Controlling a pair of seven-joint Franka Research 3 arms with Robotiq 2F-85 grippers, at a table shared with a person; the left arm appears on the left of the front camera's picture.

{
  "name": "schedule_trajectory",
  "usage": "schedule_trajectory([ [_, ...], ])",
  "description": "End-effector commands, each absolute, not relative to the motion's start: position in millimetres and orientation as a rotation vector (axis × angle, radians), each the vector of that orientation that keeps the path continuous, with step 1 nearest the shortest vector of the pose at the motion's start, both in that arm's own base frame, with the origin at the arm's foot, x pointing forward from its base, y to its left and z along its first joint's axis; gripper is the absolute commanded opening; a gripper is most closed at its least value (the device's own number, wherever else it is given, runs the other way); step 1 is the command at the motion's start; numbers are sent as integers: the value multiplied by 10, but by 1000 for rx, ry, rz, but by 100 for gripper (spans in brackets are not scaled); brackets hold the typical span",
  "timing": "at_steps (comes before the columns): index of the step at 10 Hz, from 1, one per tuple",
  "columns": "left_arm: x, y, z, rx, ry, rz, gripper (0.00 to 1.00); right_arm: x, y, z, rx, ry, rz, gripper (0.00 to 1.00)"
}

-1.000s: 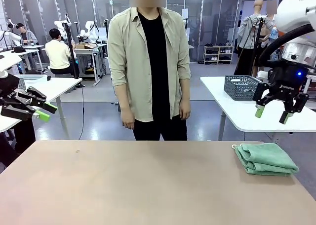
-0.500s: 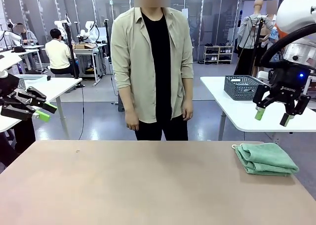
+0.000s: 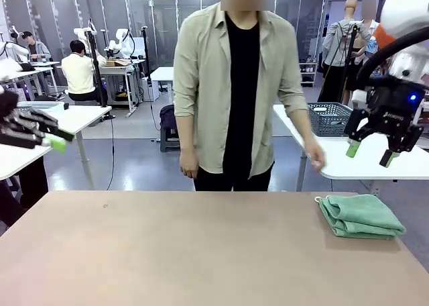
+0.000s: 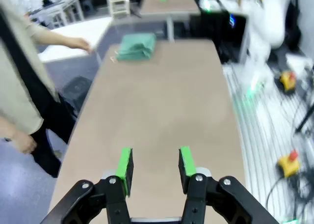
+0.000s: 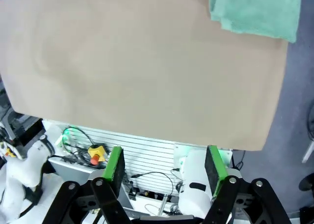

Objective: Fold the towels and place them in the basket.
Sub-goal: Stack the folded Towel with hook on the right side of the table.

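Note:
A folded mint-green towel [image 3: 360, 216] lies near the right edge of the brown table [image 3: 201, 252]. It is also in the left wrist view [image 4: 136, 45] and the right wrist view [image 5: 255, 10]. The dark mesh basket [image 3: 328, 118] stands on a white table behind, and the person's hand [image 3: 314, 160] reaches out below it. My right gripper [image 3: 370, 151] hangs open in the air above the towel, its fingers [image 5: 114, 165] empty. My left gripper [image 3: 50, 137] hovers at the far left, off the table, jaws apart around nothing [image 4: 155, 165].
The person in a beige shirt [image 3: 234, 84] stands at the far edge, right of centre. The white table [image 3: 375, 162] with the basket is behind on the right. Another white table [image 3: 67, 118] stands behind on the left.
The person has stepped to the right and stretched a hand out toward the basket's table. My left gripper has risen slightly. The right gripper has barely moved.

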State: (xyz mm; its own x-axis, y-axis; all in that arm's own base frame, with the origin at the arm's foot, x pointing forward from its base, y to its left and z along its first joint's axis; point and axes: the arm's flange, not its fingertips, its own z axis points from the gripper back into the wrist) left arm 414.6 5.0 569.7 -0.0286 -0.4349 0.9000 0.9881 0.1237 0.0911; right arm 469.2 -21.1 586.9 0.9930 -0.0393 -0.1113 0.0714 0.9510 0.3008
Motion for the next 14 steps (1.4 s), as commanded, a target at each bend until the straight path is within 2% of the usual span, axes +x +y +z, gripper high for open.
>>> schedule_trajectory([
  [1, 3630, -136, 6218, -773, -1092, -881, 50, 4124, -363, 6163, 446, 5, -21, 82],
  [4, 3369, -8, 6496, -743, -1066, -303, 50, 3425, -679, 6508, 635, -129, -55, 82],
  [5, 3245, 158, 6558, -705, -1009, -176, 50, 3187, -864, 6556, 736, -168, -61, 82],
  [7, 3155, 679, 6625, -613, -918, 14, 50, 3000, -1326, 6505, 915, -216, -77, 82],
  [9, 2991, 1319, 6614, -650, -668, 130, 50, 2973, -1760, 6344, 1032, -188, -61, 82],
  [10, 2921, 1482, 6633, -760, -592, 147, 50, 2988, -1920, 6292, 1070, -166, -45, 82],
  [13, 2847, 1689, 6671, -1164, -614, 121, 50, 3077, -2168, 6103, 1133, -89, 6, 82],
  [14, 2776, 1705, 6695, -1263, -583, 144, 68, 3060, -2163, 6082, 1153, -70, 7, 82],
])
